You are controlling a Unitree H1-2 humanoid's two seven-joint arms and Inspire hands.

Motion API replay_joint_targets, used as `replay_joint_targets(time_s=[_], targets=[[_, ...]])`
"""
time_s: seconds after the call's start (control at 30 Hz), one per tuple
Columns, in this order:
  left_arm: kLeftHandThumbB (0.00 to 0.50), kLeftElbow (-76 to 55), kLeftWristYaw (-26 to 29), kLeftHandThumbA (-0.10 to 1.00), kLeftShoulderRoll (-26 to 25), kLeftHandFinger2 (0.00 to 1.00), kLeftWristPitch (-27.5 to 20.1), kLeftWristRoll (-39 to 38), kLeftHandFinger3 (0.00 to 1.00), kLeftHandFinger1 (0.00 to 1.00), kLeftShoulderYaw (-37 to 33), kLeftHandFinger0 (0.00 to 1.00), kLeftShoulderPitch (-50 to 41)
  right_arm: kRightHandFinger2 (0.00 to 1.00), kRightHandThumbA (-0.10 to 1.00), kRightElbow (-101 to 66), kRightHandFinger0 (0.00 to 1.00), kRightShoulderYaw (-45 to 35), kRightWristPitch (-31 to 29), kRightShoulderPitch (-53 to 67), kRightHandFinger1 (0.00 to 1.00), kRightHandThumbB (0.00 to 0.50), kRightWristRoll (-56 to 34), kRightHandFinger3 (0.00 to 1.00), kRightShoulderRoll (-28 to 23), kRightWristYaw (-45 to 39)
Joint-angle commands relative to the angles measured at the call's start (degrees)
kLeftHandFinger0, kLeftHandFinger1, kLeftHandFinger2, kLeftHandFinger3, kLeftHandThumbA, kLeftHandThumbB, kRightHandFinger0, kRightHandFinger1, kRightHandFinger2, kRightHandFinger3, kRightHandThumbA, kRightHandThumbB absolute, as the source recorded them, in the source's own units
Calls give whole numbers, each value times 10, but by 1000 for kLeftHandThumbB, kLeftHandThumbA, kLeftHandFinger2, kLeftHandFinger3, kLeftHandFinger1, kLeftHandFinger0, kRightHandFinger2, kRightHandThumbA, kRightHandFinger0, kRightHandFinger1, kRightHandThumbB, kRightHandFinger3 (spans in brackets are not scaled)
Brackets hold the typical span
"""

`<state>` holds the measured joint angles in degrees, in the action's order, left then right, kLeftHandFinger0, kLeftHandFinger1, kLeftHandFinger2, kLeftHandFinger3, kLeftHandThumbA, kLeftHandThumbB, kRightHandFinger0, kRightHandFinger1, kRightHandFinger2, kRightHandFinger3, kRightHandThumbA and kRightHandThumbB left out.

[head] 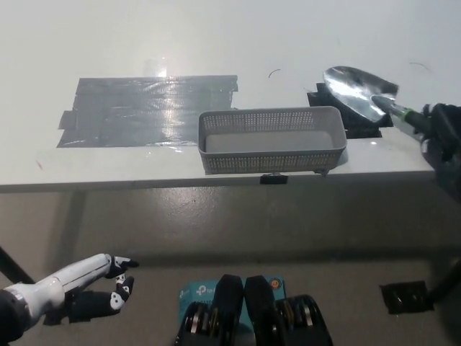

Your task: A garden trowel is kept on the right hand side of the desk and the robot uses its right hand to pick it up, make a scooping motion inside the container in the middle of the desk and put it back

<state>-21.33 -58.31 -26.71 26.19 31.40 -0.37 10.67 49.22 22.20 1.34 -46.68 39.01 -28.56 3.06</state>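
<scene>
Right hand (446,133) grips trowel (360,90), blade leftward beside container (270,114).

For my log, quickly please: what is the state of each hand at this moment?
Left hand: open, holding nothing, resting low at the left.
Right hand: shut on the garden trowel, gripping its handle.
</scene>
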Motion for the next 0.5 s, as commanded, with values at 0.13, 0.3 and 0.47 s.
replay_joint_targets(time_s=[0.13, 0.3, 0.47], targets=[[203, -4, -17, 1000, -7, 1000, 7, 13, 1000, 1000, 5, 1000, 4, 420, -100, -78, 0, 0, -37, -52, 201, 0, -4, 48, -90, -83], [202, -5, -24, 1000, -3, 1000, 7, 14, 1000, 1000, 14, 1000, 0, 377, -100, -131, 0, -10, -18, -64, 156, 0, -14, 30, -116, -137], [197, -5, -30, 1000, -7, 1000, 7, 21, 1000, 1000, 11, 1000, -4, 409, -100, -185, 0, -23, -21, -77, 165, 26, -33, 28, -141, -196]])
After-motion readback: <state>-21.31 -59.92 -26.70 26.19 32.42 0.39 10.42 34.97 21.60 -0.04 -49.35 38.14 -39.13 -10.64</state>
